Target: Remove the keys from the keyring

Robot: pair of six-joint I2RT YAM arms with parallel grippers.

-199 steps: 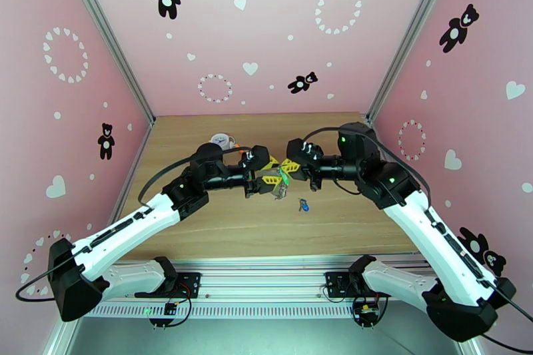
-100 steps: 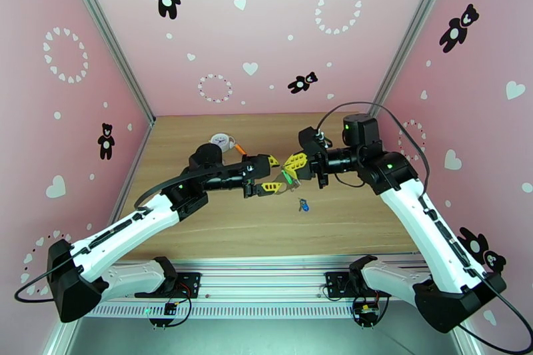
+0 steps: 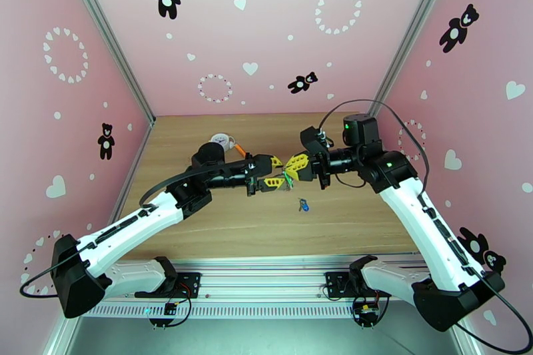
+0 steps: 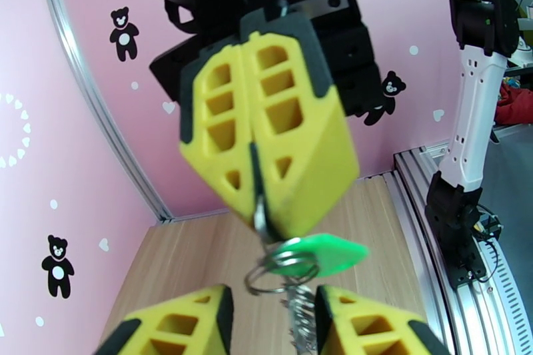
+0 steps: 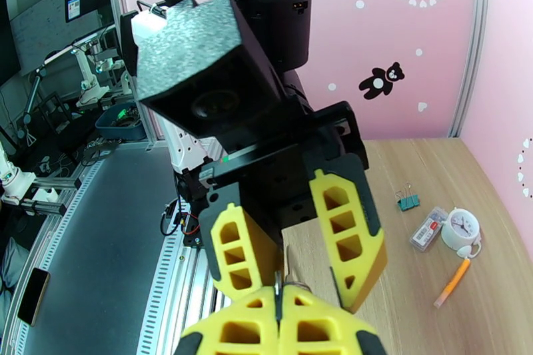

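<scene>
Closest to me, the blue key (image 3: 304, 204) is lying loose on the table (image 3: 220, 233), on its own, just in front of where the two grippers meet.

A bit further in, both arms are up off the wood, nose to nose. The right gripper (image 3: 290, 168) has its fingers pressed flat together, and from the left wrist cam it looks like it's pinching the top of the keyring (image 4: 301, 310). There's a thin dark strip running up between the pads and a bit of metal poking out below the tips. A wire ring hangs right under that, with the green key (image 4: 326, 255) on it, tag sticking out sideways.

The left gripper (image 3: 273, 172) is partly open and sits just below the right one. The keyring's little chain dangles down into the gap between its fingers, closer to one side. Can't tell if it's actually touching either pad; nothing looks clamped.

Far end of the table: a teal clip (image 5: 406, 201), a small clear plastic box with a red-and-white label (image 5: 426, 230), a small white clock (image 5: 462, 226) and an orange pen (image 5: 453, 283), all well apart from the grippers.
</scene>
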